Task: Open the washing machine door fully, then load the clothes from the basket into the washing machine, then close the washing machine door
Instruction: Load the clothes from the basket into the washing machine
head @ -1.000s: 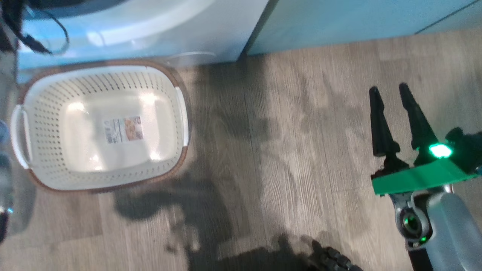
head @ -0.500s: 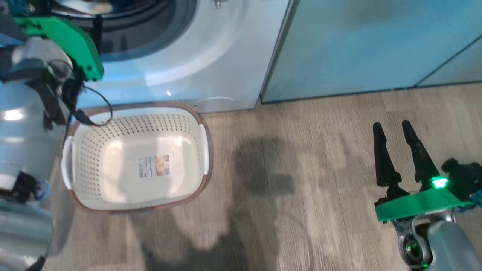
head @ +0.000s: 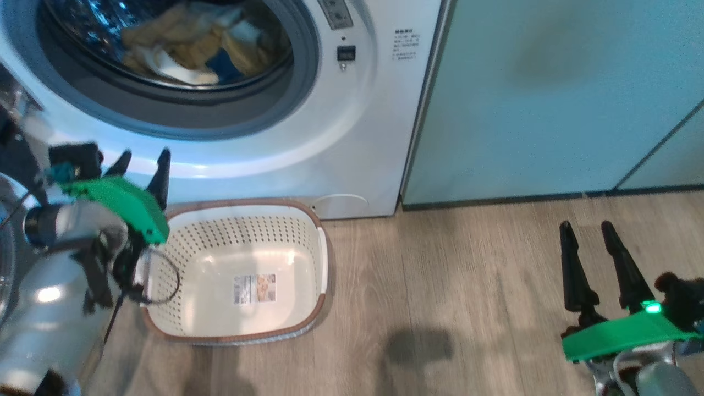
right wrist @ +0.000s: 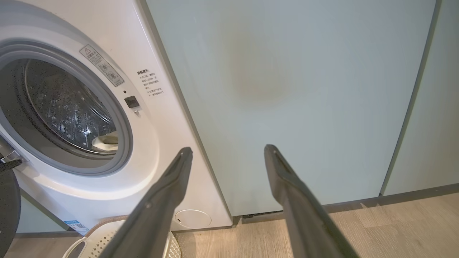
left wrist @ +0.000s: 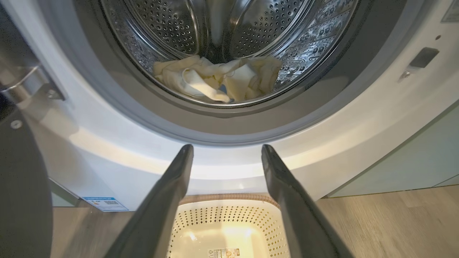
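Note:
The washing machine [head: 357, 137] stands with its drum open, and pale yellow clothes [head: 187, 44] lie inside on the steel drum [left wrist: 215, 80]. The cream basket [head: 220, 242] sits on the floor just before the machine, with nothing in it but a label. My left gripper [head: 144, 158] is open and hangs over the basket's left rim, pointing at the machine's front below the opening [left wrist: 226, 147]. My right gripper [head: 584, 226] is open over bare floor at the right, facing a cabinet [right wrist: 227, 148]. The black washing machine door [left wrist: 21, 186] is swung out at the left on its metal hinge [left wrist: 25, 84].
Pale green cabinets [head: 550, 93] stand right of the machine. Wood-look floor [head: 451, 286] stretches between the basket and my right gripper. A loose black cable [head: 165, 280] hangs from my left wrist over the basket's edge.
The head camera has tilted up, bringing the drum and clothes into view. My left arm has drawn back from the drum opening and now sits higher, above the basket. The right gripper has risen a little.

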